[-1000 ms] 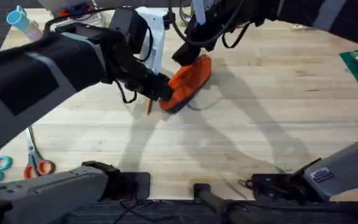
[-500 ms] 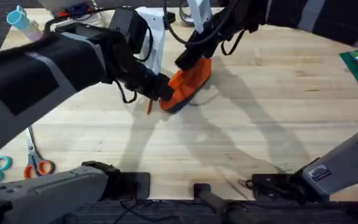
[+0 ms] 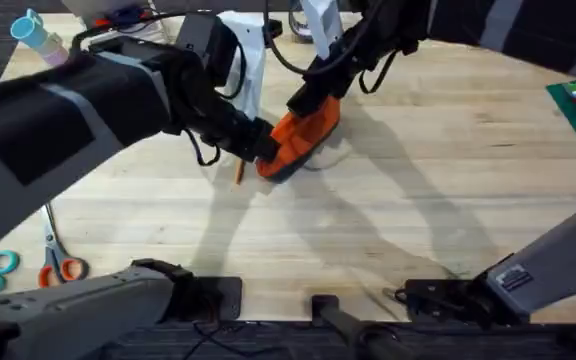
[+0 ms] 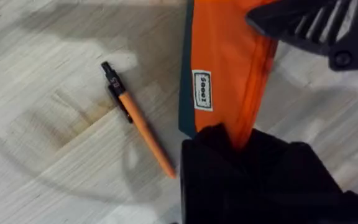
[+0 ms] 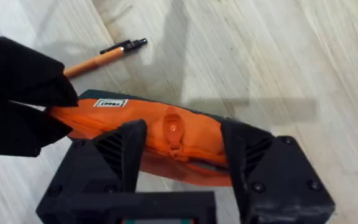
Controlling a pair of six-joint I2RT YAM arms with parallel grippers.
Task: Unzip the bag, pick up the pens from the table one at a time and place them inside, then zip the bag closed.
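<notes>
1 elongated orange fabric pouch (image 3: 303,133) lies on the light wooden worktop (image 3: 418,200), with 1 thin orange pen (image 4: 138,126) beside it. Its white label is unreadable. The left hand (image 3: 264,145) pinches one pouch end; the right hand (image 5: 180,142) stands spread astride the zipper.

Orange fabric on the bag (image 5: 166,134), with a dark navy underside, a small white label printed in dark letters, and an orange zipper pull. Thin orange barrel on the pen (image 4: 138,124), ending in a black tip and clip. Light wood on the table (image 3: 418,190), with pale plank grain and fine streaks. Black fingers on the left gripper (image 4: 241,149) and the right gripper (image 5: 179,152). Orange handles on the scissors (image 3: 60,268), teal on a second pair beside them.
</notes>
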